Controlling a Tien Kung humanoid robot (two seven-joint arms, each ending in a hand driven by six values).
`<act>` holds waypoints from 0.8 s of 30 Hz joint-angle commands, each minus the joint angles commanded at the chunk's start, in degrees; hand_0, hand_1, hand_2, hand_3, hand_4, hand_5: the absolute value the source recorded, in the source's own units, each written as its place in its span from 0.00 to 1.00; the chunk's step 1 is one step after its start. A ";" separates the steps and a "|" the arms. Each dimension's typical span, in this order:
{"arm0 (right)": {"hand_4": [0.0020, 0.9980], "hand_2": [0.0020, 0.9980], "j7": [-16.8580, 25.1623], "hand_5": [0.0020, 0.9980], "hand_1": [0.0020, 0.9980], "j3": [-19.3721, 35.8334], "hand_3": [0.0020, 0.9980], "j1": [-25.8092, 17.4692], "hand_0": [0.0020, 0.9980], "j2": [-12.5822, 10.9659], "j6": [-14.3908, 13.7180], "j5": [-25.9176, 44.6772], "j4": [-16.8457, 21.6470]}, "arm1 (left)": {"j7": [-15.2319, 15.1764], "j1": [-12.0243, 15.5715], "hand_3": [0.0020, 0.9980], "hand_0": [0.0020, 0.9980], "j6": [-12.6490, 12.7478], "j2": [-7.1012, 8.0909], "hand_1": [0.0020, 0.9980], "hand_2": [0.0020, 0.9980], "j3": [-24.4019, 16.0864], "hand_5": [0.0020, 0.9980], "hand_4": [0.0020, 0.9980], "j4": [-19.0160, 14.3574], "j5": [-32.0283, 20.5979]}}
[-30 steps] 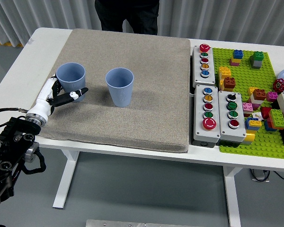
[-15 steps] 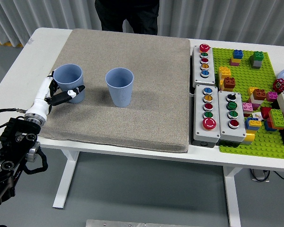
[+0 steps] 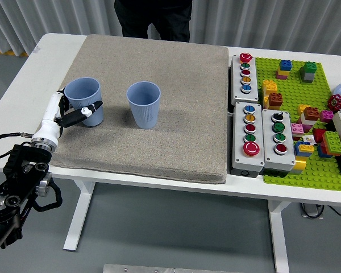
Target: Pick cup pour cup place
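- Blue plastic is what I am holding: the left cup stands upright on the grey mat, near the mat's left side.
- My left hand is wrapped around it, with black fingertips across the front and the white part of the hand at its left side. I judge the hand is clamped on the cup.
- A second blue cup stands upright near it, to the right. The two cups are not touching.
- My right hand is not in the picture.
- A person in dark clothes stands at the far side of the table. I see no hands of theirs over the mat.
- I think the job now is to lift my cup and tip it over the other one.
- What could go wrong: my hold is low and on one side, so the cup could slip or tilt when I lift.
- If I swing too far right, I could bump the second cup and knock it over.
- If I tip too early, whatever is inside lands on the mat. I cannot see inside the cup.
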 joint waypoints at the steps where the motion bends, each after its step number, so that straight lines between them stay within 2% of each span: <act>1: 0.33 0.75 0.00 0.29 0.70 -0.01 0.71 0.00 0.72 0.00 0.00 0.03 0.00 | -0.02 0.09 0.51 0.52 -0.04 0.04 0.49 0.50 -0.12 0.03 0.77 -0.32 0.14; 9: 0.33 0.75 0.03 0.29 0.70 0.16 0.71 -0.14 0.72 -0.03 -0.01 -0.20 0.00 | 0.26 1.35 0.51 0.53 -0.13 0.94 0.50 0.51 -2.05 0.01 0.75 -4.75 4.25; 10: 0.33 0.75 0.07 0.29 0.70 0.19 0.71 -0.22 0.72 -0.08 -0.01 -0.19 0.00 | 0.60 1.58 0.51 0.53 -0.36 2.14 0.50 0.51 -2.58 0.01 0.75 -6.70 6.49; 14: 0.33 0.75 0.18 0.29 0.70 0.18 0.71 -0.41 0.72 -0.24 0.03 -0.10 0.00 | 1.19 1.11 0.52 0.53 -1.28 5.12 0.50 0.51 -2.38 0.02 0.76 -11.25 16.00; 18: 0.33 0.75 0.27 0.29 0.70 -0.04 0.71 -0.52 0.72 -0.32 0.00 0.22 0.00 | 1.29 -0.12 0.52 0.54 -1.24 6.93 0.50 0.51 -1.46 0.01 0.76 -12.63 21.22; 24: 0.33 0.75 0.28 0.29 0.70 -0.33 0.71 -0.53 0.72 -0.32 -0.11 0.51 0.00 | 1.51 -2.60 0.53 0.55 -1.06 8.18 0.51 0.52 1.03 0.01 0.78 -12.21 27.94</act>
